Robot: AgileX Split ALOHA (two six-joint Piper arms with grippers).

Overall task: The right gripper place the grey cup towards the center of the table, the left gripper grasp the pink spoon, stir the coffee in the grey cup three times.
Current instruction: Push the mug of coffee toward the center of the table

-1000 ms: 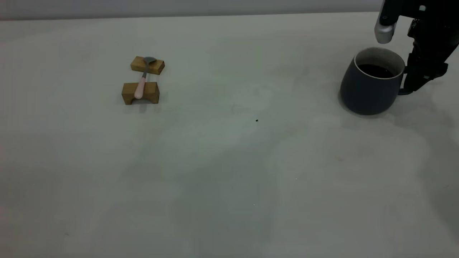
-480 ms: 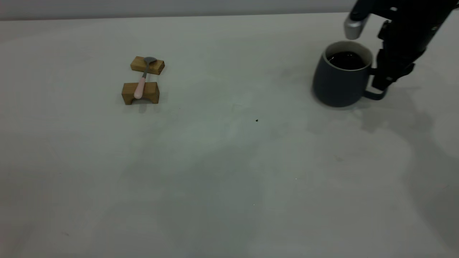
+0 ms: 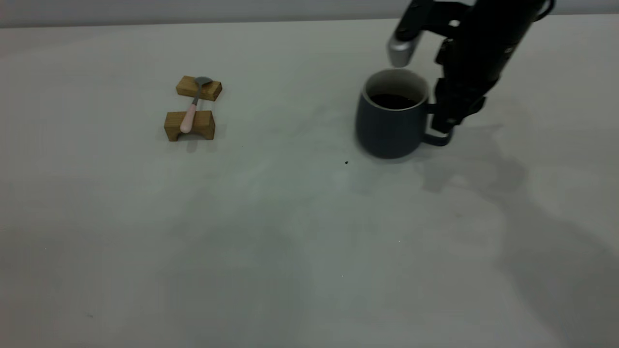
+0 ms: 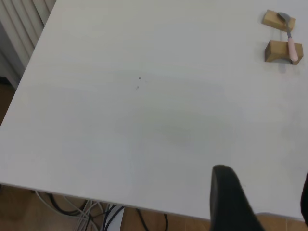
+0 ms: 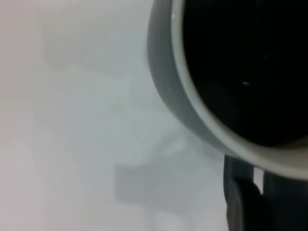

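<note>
The grey cup point(image 3: 389, 123) with dark coffee point(image 3: 392, 100) in it is right of the table's point(image 3: 300, 227) centre. My right gripper point(image 3: 444, 124) is shut on its loop handle, coming down from the far right. The right wrist view looks down onto the cup's rim point(image 5: 202, 118), the coffee point(image 5: 245, 62) and my right gripper point(image 5: 262, 204) at the handle. The pink spoon point(image 3: 189, 116) lies across two wooden blocks at the left, bowl away from the front edge. In the left wrist view, my left gripper point(image 4: 264, 192) hangs open near the table's edge, far from the spoon point(image 4: 291, 45).
Two brown wooden blocks point(image 3: 198, 88) point(image 3: 189, 126) carry the spoon. A tiny dark speck point(image 3: 346, 162) lies on the table just left of the cup. Cables point(image 4: 96, 211) hang below the table's edge in the left wrist view.
My right gripper has carried the cup leftward from the far right of the table towards the centre. The spoon and blocks have not moved.
</note>
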